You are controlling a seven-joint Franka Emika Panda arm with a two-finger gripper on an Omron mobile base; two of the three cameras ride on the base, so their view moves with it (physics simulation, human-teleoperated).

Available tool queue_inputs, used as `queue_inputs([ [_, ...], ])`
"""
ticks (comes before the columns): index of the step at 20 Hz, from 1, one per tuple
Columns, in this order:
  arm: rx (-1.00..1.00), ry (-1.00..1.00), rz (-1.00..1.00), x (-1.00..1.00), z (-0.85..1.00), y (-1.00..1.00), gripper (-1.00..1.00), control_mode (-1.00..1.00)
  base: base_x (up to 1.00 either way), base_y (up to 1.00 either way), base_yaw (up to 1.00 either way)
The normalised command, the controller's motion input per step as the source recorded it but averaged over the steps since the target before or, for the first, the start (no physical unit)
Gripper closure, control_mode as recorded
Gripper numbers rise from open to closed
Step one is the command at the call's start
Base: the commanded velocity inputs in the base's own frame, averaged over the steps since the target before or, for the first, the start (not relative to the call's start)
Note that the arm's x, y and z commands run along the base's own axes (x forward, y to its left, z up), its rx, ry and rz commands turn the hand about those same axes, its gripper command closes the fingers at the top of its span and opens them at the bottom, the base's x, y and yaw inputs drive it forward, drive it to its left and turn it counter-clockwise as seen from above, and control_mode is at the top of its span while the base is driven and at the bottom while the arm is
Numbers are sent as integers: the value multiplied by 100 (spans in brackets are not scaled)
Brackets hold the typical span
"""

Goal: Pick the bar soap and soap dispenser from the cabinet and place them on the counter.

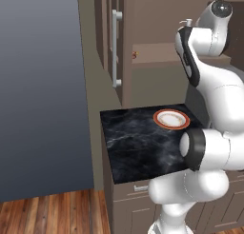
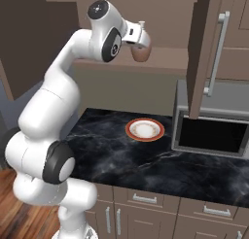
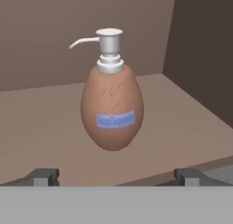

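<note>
Rises from the base in stacked white segments with dark joints; bends at a low elbow, climbs steeply, then folds forward at the upper wrist; white two-finger gripper (image 3: 116, 176) held level at shelf height, jaws spread wide with nothing between them; small dark fingertips (image 3: 43, 176) set far apart, pointing straight ahead.

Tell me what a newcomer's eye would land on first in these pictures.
First, the big white arm reaching up into the open cabinet, its gripper with jaws wide open, aimed at the soap dispenser standing upright on the shelf. Next, the orange-rimmed plate lying alone on the black marbled counter, left of the microwave. A small orange-tan bar soap sits at the shelf's left end.
</note>
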Motion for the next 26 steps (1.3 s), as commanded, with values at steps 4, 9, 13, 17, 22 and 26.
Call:
queue_inputs([
  [4,0,0,0,20,0,-4,-100,-100,0,0,0],
  [9,0,0,0,27,0,0,-100,-100,0,0,0],
  [13,0,0,0,30,2,0,-100,-100,0,0,0],
  [17,0,0,0,17,3,-6,-100,-100,0,0,0],
  [22,0,0,0,14,0,-13,-100,-100,0,0,0],
  [26,0,0,0,14,0,-11,-100,-100,0,0,0],
])
